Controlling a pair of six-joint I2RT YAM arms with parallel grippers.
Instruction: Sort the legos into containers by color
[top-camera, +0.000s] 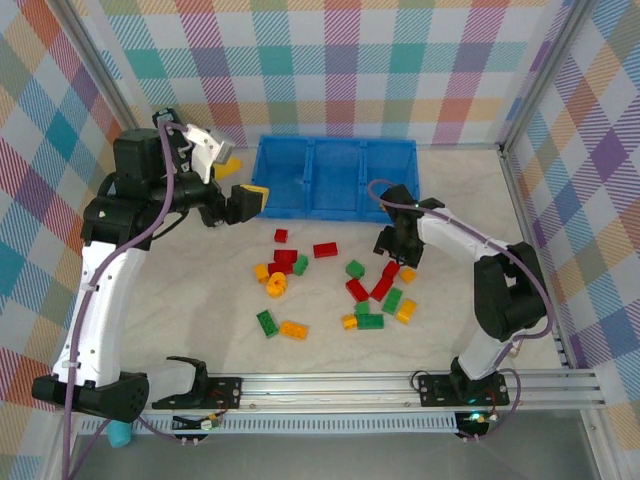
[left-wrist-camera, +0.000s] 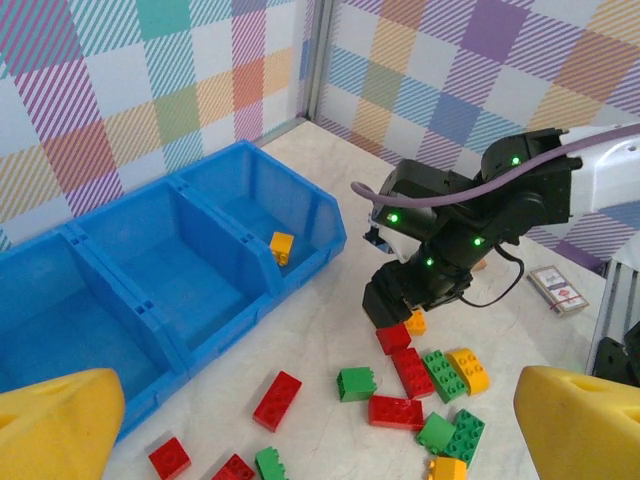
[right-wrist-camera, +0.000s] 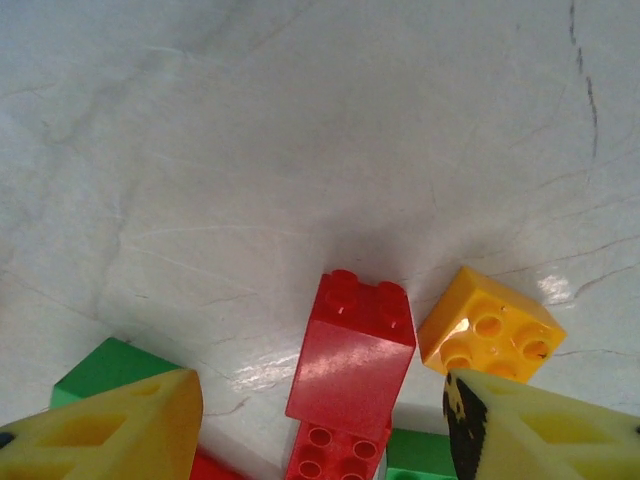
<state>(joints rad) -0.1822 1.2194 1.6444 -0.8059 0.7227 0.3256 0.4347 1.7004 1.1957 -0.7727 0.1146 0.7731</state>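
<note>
- A low blue plastic tray with three side-by-side compartments sits at the far side of the pale marbled worktop, close to the checked back wall.
- One small yellow-orange studded brick lies in the end compartment nearest the right arm.
- The loose red, green and yellow-orange studded plastic bricks lie scattered on the worktop in front of the tray, in a left group and a right group.
- The left gripper hovers just beside the tray's left end. Its yellow fingers are spread wide and nothing is between them.
- The right gripper hangs low over the right group, jaws partly apart and straddling a red rectangular brick (a gap shows on either side, so nothing is gripped).
- In the right wrist view, a yellow-orange square brick lies just right of that red brick, and a green brick lies to its left, partly behind a finger.
</note>
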